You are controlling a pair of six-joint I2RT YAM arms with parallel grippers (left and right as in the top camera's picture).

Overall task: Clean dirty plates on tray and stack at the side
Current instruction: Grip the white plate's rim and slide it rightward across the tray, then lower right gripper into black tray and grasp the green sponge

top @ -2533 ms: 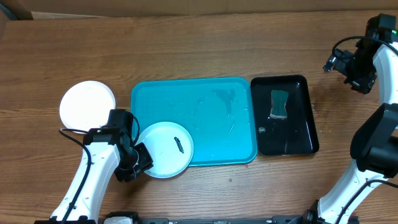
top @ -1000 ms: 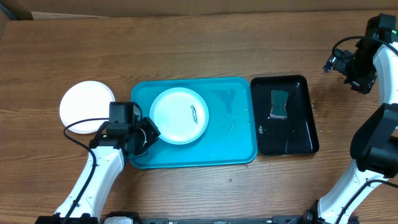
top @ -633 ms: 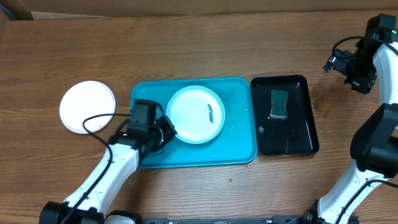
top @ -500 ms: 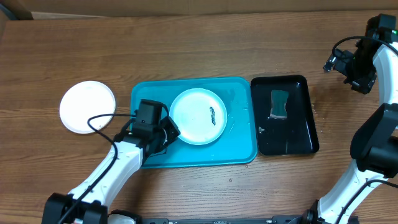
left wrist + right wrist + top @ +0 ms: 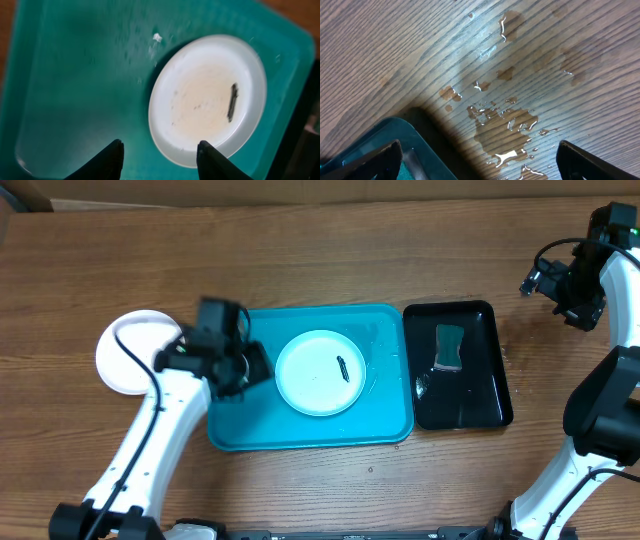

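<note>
A pale plate [image 5: 321, 373] with a short dark smear [image 5: 343, 368] lies flat in the middle of the turquoise tray [image 5: 385, 425]. My left gripper [image 5: 248, 368] hovers over the tray's left part, just left of that plate, open and holding nothing. In the left wrist view the plate [image 5: 207, 102] sits ahead of the gripper [image 5: 161, 151], its near rim showing between the dark fingertips [image 5: 116, 152]. A white plate [image 5: 122, 352] rests on the table left of the tray, partly covered by the left arm. My right gripper [image 5: 548, 283] is wide open at the far right.
A glossy black tray [image 5: 490, 395] right of the turquoise one holds a green sponge [image 5: 448, 346]. In the right wrist view, water puddles [image 5: 502, 127] lie on the wood below the open gripper [image 5: 480, 162], with the black tray's corner [image 5: 422, 150] at lower left.
The left gripper carried the smeared plate from the tray's front-left edge to its middle, opened, and drew back up and to the left. The right arm stayed still.
</note>
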